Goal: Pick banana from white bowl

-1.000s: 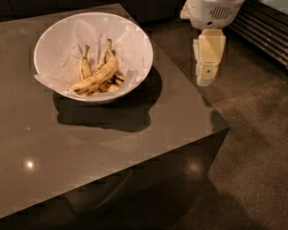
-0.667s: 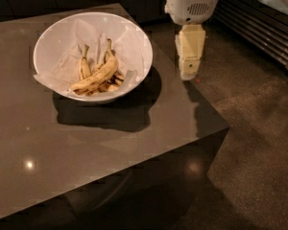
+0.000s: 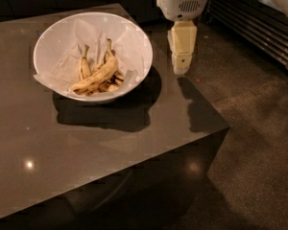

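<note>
The white bowl [image 3: 134, 42] stands on the back left part of a dark glossy table [image 3: 149, 128], lined with crumpled white paper. In it lie three bananas. The longest, plumpest banana [image 3: 97, 75] lies across the front, yellow with brown speckles, its stem pointing up and back. Two thinner bananas lie behind and under it. My gripper [image 3: 181, 68] hangs fingers down just right of the bowl, above the table's right part and clear of the bowl's rim. It holds nothing that I can see.
The table's right edge and front right corner [image 3: 225, 126] drop to a speckled floor. A dark slatted grille [image 3: 259, 28] runs along the back right.
My gripper has moved left, from beyond the table's right edge to just beside the bowl's right rim. The bowl and bananas have not moved.
</note>
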Available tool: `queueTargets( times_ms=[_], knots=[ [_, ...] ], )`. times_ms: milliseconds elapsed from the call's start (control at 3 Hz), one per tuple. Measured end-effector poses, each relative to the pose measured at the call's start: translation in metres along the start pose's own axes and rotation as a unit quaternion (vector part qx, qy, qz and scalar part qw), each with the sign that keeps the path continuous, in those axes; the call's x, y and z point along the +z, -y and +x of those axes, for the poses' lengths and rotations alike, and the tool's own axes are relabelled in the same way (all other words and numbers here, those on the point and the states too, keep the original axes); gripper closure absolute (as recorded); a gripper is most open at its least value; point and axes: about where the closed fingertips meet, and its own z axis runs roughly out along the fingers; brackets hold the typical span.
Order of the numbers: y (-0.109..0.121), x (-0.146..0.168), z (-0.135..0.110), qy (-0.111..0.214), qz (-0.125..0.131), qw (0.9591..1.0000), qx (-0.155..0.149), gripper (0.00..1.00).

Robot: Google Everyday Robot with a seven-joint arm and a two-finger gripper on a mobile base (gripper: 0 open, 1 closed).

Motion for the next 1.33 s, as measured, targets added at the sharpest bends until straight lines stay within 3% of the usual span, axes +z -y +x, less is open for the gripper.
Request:
queueTargets(
  times_ms=[667,1333],
  knots=[
    [0.023,-0.01,-0.043,0.014,0.02,0.9983,-0.054,0.0],
    [0.026,-0.005,-0.058,0.039,0.006,0.9955,-0.086,0.0]
  ],
)
